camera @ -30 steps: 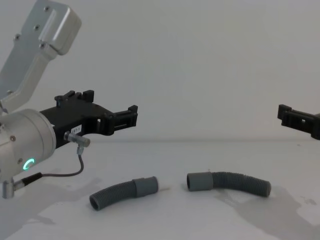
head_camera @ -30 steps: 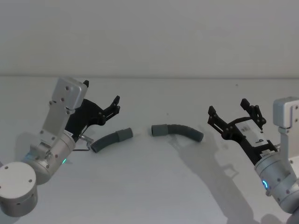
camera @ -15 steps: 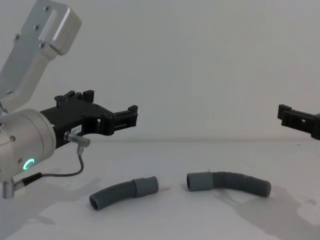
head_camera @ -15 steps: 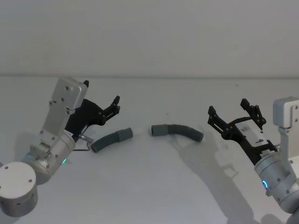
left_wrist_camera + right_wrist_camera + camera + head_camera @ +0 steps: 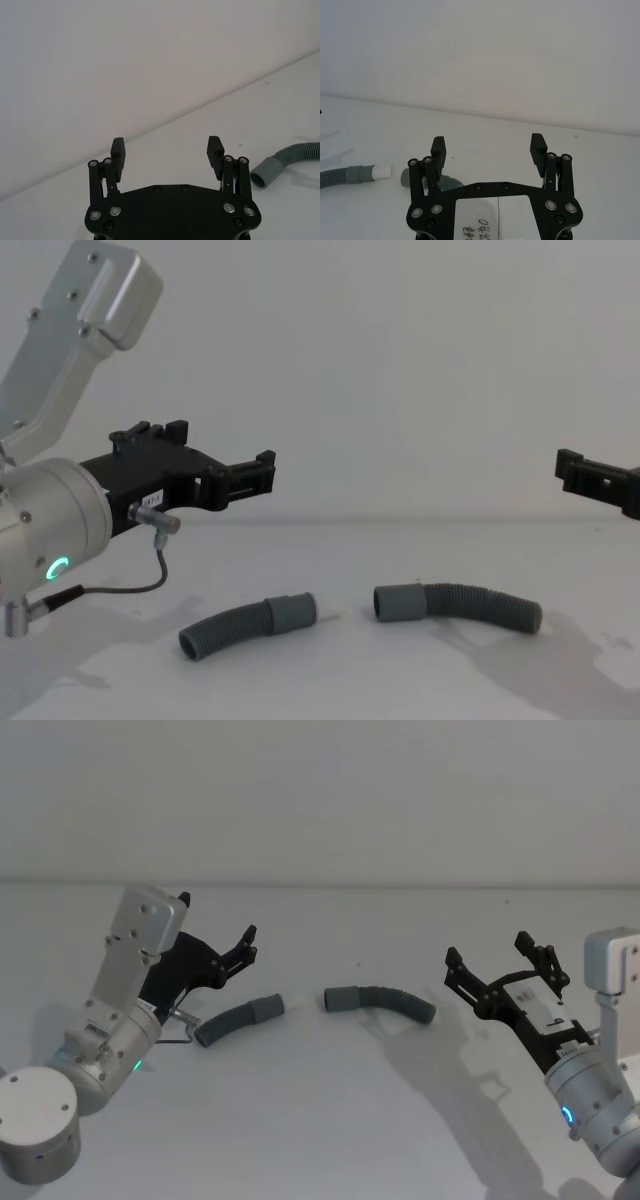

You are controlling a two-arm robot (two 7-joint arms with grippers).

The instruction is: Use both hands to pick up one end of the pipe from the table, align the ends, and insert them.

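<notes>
1. Two short curved dark grey corrugated hose pieces lie flat on the plain matte white-grey table (image 5: pixel 320 1120). The left piece (image 5: pixel 238 1018) and the right piece (image 5: pixel 385 1000) are near each other but do not touch.
2. Their smooth grey cuffs face one another across a small gap. The left cuff (image 5: pixel 359 174) carries a short white tip (image 5: pixel 381 171); the right cuff (image 5: pixel 342 999) has none.
3. The left black plastic gripper (image 5: pixel 166 150) hovers above the table just behind the left piece, fingers spread wide, holding nothing. The right black plastic gripper (image 5: pixel 488 148) hangs off the right piece's ribbed end, likewise spread and unloaded.
4. The hoses look light. The ribbing will probably bend under a squeeze, while the cuffs seem stiff, so a hold on or just behind each cuff should steer the ends best.
5. A thin grey cable (image 5: pixel 150 580) loops from the left arm near the left piece's far end and might snag. Nothing lies between the cuffs.
</notes>
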